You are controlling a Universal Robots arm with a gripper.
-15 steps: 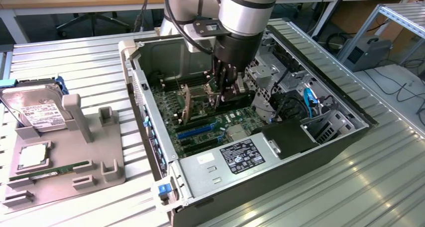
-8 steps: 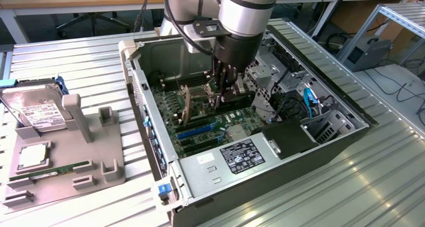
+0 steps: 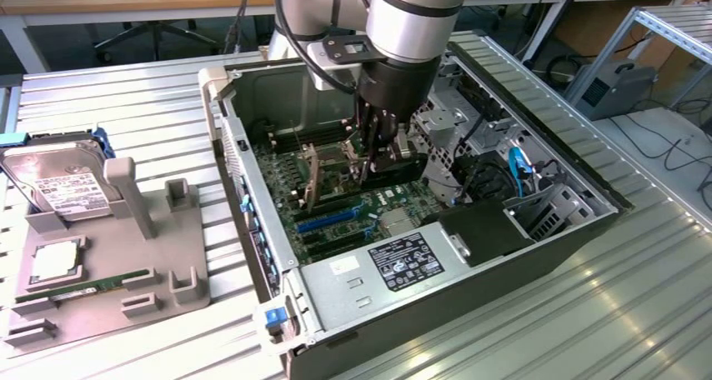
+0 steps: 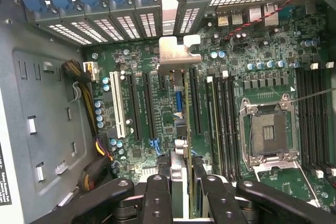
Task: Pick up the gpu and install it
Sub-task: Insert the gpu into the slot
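Observation:
The gpu (image 3: pixel 323 176) is a thin card standing on edge inside the open computer case (image 3: pixel 228 105), just above the motherboard. In the wrist view the gpu's silvery end bracket (image 4: pixel 173 51) points toward the rear slot covers, and the card's edge runs along the black expansion slots (image 4: pixel 149 106). My gripper (image 3: pixel 373 159) reaches down into the case and is shut on the card. The black fingers (image 4: pixel 157 192) press on both sides of the gripper's (image 4: pixel 181 177) end of the card. Whether the card's lower edge touches a slot is hidden.
Beside the case, a grey fixture (image 3: pixel 145 255) holds a silver hard drive (image 3: pixel 62 184), a green memory stick (image 3: pixel 83 287) and a square chip (image 3: pixel 56 262). Inside the case are the power supply (image 3: pixel 389 267), drive cage (image 3: pixel 468 122), empty CPU socket (image 4: pixel 268 135) and cables (image 4: pixel 86 85).

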